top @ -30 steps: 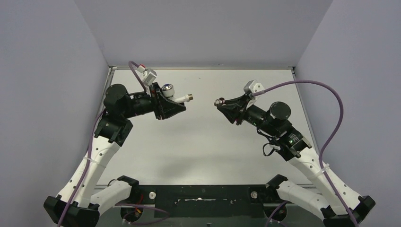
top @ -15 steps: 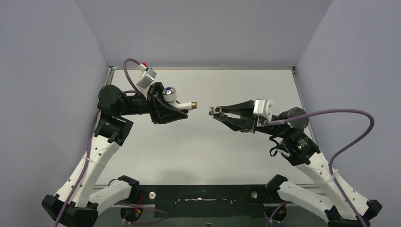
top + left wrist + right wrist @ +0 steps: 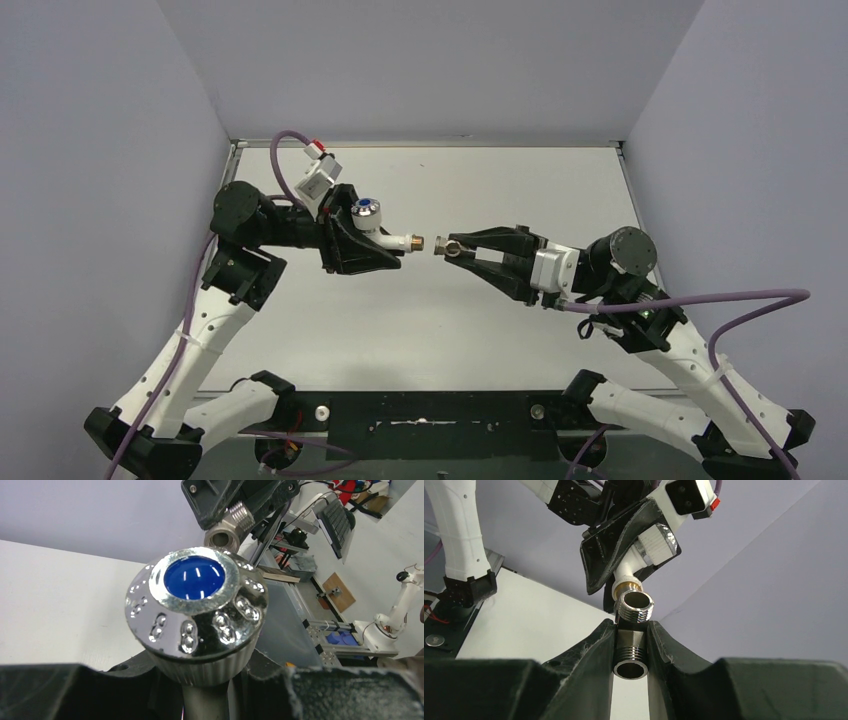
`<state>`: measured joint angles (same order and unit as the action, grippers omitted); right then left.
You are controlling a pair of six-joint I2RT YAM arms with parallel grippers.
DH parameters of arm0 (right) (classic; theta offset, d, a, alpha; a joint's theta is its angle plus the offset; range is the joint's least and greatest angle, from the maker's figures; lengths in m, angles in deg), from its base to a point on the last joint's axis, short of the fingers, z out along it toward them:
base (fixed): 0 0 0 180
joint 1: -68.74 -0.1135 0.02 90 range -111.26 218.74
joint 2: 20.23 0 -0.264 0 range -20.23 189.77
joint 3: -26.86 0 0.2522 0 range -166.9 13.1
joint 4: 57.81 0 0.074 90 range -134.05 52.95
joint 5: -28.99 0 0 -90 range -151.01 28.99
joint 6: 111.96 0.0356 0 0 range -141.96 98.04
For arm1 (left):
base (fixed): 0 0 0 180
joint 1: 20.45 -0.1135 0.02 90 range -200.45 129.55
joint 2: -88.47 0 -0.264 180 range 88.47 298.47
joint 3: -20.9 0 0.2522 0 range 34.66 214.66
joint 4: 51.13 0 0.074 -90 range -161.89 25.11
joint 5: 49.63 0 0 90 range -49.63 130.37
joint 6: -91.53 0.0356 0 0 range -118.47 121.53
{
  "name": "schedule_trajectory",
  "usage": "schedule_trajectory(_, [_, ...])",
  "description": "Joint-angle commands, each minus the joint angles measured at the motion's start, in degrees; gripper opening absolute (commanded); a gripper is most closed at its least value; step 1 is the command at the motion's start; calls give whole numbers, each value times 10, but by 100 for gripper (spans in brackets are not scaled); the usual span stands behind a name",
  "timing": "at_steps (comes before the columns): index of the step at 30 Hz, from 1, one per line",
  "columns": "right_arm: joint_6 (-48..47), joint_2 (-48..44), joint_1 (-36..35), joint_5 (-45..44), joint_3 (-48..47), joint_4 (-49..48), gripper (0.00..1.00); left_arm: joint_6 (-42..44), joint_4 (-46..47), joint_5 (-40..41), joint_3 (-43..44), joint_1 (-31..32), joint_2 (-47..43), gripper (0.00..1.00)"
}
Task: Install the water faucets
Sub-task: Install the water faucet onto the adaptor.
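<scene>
My left claw point(image 3: 383, 238) clamps the tap point(image 3: 366, 212), my right claw point(image 3: 630, 627) the fitting point(image 3: 630, 652); the tap's brass end sits just beyond my right claw.

Shows white table point(image 3: 420, 330) closed in by pale lilac walls point(image 3: 100, 150), black mounting strip point(image 3: 450, 410) along its near edge. Beyond the table, in left wrist view, blurred workshop: dark keyboard point(image 3: 337, 522), blue bins point(image 3: 341, 639), brown board point(image 3: 342, 591).
</scene>
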<state>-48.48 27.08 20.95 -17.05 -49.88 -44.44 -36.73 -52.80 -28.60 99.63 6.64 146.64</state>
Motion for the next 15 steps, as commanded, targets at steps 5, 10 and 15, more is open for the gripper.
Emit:
schedule_trajectory(5, [-63, 29, -5, -19, -88, 75, 0, 37, -19, -9, 41, 15, -2, 0])
schedule_trajectory(10, [-58, 34, -7, -17, -100, 85, 0, 58, -47, 0, 48, 16, -1, 0])
schedule_trajectory(15, [-55, 47, -12, -27, -122, 116, 0, 68, -61, 6, 51, 16, 2, 0])
